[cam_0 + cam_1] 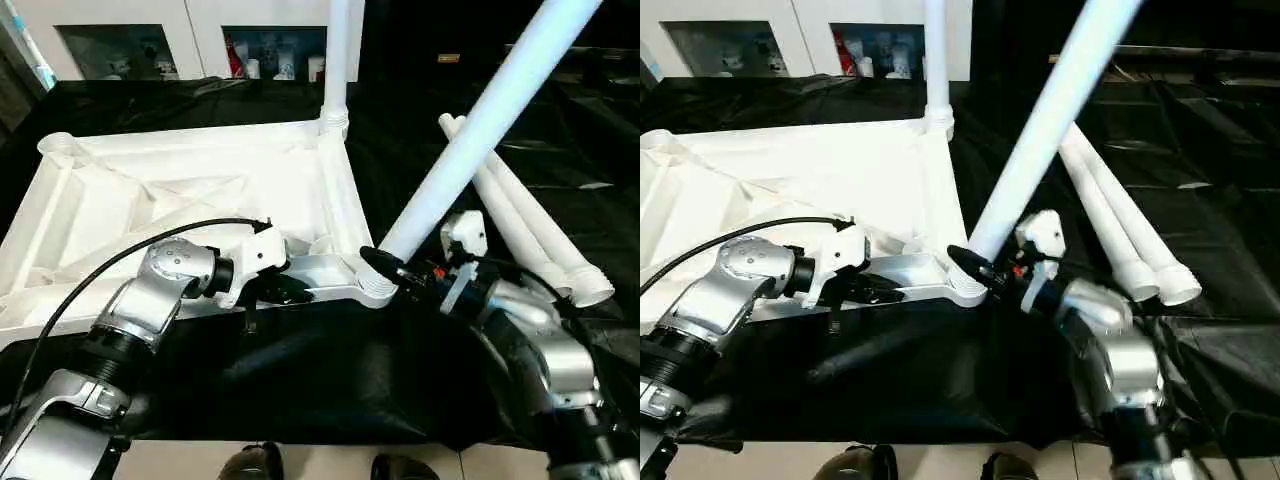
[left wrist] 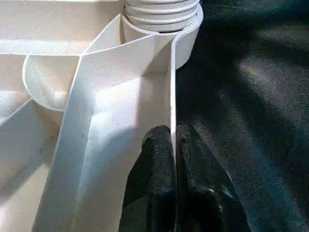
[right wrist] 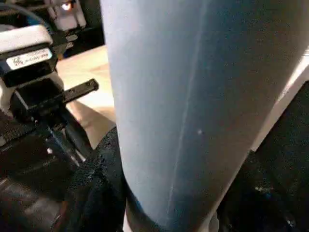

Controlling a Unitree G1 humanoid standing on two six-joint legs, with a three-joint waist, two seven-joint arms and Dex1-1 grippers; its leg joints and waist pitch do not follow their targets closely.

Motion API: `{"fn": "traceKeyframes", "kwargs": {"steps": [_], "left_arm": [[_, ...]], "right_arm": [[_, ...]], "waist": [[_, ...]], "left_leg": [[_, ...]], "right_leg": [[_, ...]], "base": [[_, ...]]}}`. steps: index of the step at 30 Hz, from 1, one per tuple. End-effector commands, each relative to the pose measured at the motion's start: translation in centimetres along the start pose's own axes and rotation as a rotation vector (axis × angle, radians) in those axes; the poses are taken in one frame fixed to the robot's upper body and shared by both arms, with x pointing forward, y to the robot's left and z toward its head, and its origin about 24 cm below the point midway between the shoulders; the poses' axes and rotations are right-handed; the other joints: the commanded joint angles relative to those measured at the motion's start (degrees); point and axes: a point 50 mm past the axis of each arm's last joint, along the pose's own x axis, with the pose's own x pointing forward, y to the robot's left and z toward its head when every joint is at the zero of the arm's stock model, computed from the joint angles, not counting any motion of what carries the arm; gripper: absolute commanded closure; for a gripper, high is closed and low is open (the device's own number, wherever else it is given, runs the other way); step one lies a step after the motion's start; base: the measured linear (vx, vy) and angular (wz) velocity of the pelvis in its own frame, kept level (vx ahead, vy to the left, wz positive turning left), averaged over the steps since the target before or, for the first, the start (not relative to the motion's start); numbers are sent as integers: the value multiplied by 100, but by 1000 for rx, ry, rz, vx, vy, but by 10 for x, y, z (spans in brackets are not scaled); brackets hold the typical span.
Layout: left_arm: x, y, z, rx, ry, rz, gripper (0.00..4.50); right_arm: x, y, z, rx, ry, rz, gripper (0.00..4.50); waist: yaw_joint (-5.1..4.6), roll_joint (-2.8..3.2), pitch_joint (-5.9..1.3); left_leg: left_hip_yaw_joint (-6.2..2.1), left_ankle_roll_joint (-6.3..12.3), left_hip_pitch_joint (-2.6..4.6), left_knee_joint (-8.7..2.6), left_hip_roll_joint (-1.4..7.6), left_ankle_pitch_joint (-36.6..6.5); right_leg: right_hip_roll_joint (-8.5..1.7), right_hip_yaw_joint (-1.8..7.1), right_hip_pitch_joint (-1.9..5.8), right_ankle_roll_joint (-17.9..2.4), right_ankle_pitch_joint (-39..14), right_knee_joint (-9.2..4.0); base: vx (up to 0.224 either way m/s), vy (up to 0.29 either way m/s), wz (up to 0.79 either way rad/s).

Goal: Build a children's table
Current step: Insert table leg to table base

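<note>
My left gripper [image 1: 285, 290] pinches the top's [image 1: 200, 190] near rim steady so my right gripper [image 1: 392, 268], gripping the tilted leg [image 1: 470, 140], can seat it in the near-right socket [image 1: 372, 288].

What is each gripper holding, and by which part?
The left gripper pinches the tabletop's near edge wall. The right gripper grips the tilted leg at its lower end, by the corner socket.

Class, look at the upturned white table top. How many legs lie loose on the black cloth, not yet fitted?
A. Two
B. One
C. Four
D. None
A: two loose legs lie side by side on the black cloth beside the table top, while one leg stands in the far corner socket and the right pincer holds a tilted leg at the near corner.
</note>
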Motion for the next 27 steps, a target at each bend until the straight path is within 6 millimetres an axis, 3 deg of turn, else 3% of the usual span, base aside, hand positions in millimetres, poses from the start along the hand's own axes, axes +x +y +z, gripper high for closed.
{"fn": "traceKeyframes", "kwargs": {"steps": [1,5,9,15,21,27], "left_arm": [[2,-1,-1,-2,3,-5,450],[2,-2,-1,4,6,-15,450],[2,-2,-1,20,20,-25,450],[2,-1,0,43,36,-34,450],[2,-1,2,51,38,-29,450],[1,-2,1,52,43,-28,450]], "right_arm": [[7,14,-29,44,169,92,259],[11,11,-33,43,228,132,259],[10,10,-36,29,280,181,259],[19,4,-30,-17,288,202,259],[31,4,-17,-44,240,222,259],[34,9,-18,-63,253,267,259]], "waist": [[-7,-50,-386],[-27,-72,-388],[-46,-84,-370],[-83,-92,-365],[-81,-99,-334],[-83,-113,-343]], "left_leg": [[-227,214,193,-427,408,-1211],[-227,302,174,-408,397,-1097],[-234,209,197,-429,410,-1336],[-239,217,184,-422,401,-1312],[-259,74,212,-456,417,-1611],[-253,50,228,-464,422,-1668]], "right_leg": [[-390,280,185,-1371,-956,-429],[-393,272,201,-1444,-879,-413],[-396,278,188,-1385,-1265,-446],[-399,279,200,-1419,-1239,-441],[-414,293,166,-1246,-1911,-499],[-398,300,146,-1254,-1767,-491]], "base": [[0,0,0],[0,0,0],[0,0,0],[0,0,0],[0,0,0],[0,0,0]]}}
